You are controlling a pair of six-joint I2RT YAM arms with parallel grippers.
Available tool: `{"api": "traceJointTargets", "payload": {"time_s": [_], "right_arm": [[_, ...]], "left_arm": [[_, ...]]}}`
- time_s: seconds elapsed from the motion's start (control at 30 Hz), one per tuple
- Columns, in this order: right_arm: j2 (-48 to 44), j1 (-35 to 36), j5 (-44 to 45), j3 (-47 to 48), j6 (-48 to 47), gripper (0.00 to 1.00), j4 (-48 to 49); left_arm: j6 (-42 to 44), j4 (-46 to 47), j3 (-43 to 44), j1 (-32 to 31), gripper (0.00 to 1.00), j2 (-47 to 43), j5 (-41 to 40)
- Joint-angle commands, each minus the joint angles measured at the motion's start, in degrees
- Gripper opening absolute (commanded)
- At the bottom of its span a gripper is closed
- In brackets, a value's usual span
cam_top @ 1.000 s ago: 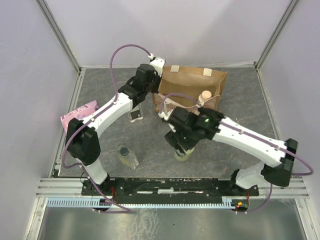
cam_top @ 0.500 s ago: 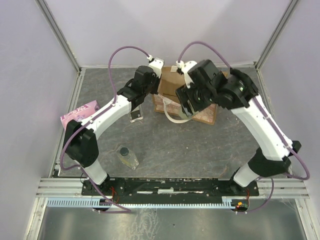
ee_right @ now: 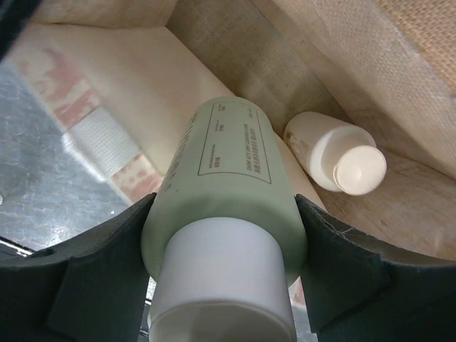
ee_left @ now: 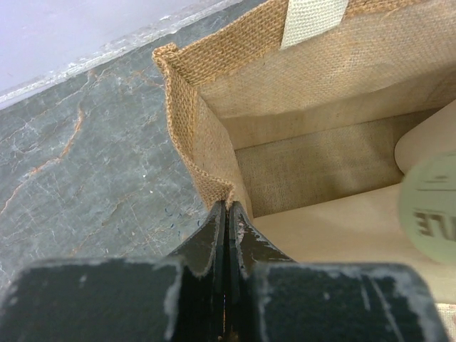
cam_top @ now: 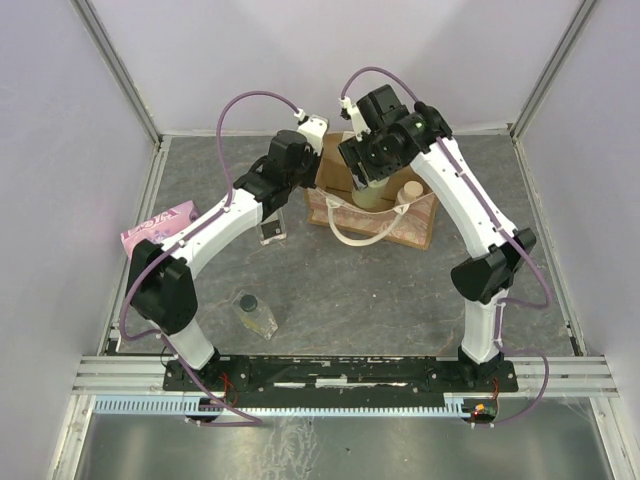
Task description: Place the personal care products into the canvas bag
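The tan canvas bag stands at the back middle, its mouth open. My left gripper is shut on the bag's left rim and holds it. My right gripper is shut on the pale yellow-green bottle, white cap toward the camera, held over the open bag; the bottle also shows from above. The cream cylindrical bottle lies inside the bag, also seen from above. One clear squarish bottle lies on the table at the front left. Another clear bottle stands under my left arm.
A flat pink packet lies at the left edge of the table. The bag's cream handle loops out over its front. Purple walls and a metal frame enclose the grey table.
My right arm has lifted the yellow-green bottle from the table's middle and carried it back over the bag's open mouth. The left gripper has kept hold of the bag rim.
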Motion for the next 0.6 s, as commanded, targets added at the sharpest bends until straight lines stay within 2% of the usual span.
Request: {"api": "traceJointTargets", "payload": {"time_s": [0.0,0.13,0.57], "right_arm": [[-0.79,-2.65,-2.75,-4.39,-1.3,0.0,11.52],[0.76,-5.2,-2.76,-9.42,-1.77,0.0,16.05],[8.08,-8.12,-3.07,-12.06,-1.66,0.0,15.5]], "left_arm": [[-0.91,-2.53,3.17,-0.02,0.03,-1.01,2.06],[-1.28,-3.49,4.47,-0.01,0.03,-0.54,2.84],[0.47,-6.3,6.55,0.12,0.03,0.86,0.2]]}}
